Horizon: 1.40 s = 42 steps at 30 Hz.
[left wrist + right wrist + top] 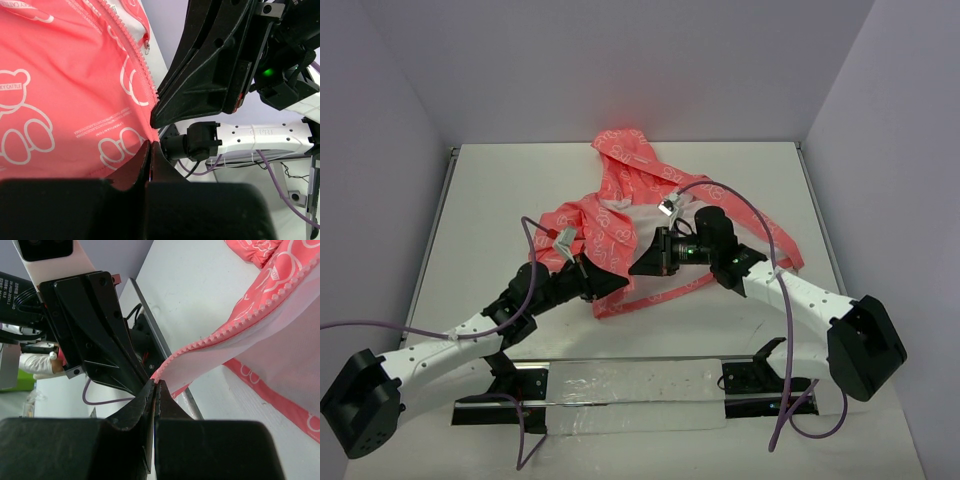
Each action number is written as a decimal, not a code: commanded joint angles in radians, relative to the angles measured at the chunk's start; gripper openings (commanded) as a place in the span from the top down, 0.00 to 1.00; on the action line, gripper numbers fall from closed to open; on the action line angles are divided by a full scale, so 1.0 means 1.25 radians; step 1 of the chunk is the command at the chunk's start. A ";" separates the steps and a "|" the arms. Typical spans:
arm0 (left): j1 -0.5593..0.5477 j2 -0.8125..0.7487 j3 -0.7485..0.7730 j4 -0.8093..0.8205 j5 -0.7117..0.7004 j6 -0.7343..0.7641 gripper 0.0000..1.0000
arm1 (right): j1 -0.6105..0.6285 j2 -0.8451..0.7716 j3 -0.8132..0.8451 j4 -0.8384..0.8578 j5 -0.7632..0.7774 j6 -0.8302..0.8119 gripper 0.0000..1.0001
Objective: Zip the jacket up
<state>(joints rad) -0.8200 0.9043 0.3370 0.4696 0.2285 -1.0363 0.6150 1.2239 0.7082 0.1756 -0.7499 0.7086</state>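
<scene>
Jacket point(612, 228) corner sits clamped between my left jaws. My right jaws, directly alongside, are clenched on its zipper edge point(225, 329).

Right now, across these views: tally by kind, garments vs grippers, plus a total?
Garments: 1, the coral-pink thin-fabric hooded jacket with white bear prints.
Grippers: 2, the black two-finger left gripper and right gripper, each shut on the jacket's edge.
Total: 3.
</scene>
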 commanded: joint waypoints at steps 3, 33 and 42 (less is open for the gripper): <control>0.002 -0.035 0.024 -0.017 -0.025 0.013 1.00 | 0.009 0.002 0.052 0.005 0.023 -0.019 0.91; 0.037 0.048 0.118 -0.102 -0.074 0.069 1.00 | -0.581 -0.331 0.009 -0.626 0.800 -0.052 0.13; 0.046 0.060 0.167 -0.149 -0.056 0.081 1.00 | -0.600 -0.246 -0.007 -0.547 0.868 -0.076 0.05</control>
<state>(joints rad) -0.7776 0.9829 0.4631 0.3301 0.1604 -0.9751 -0.1291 0.8294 0.6652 -0.5806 0.2466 0.6356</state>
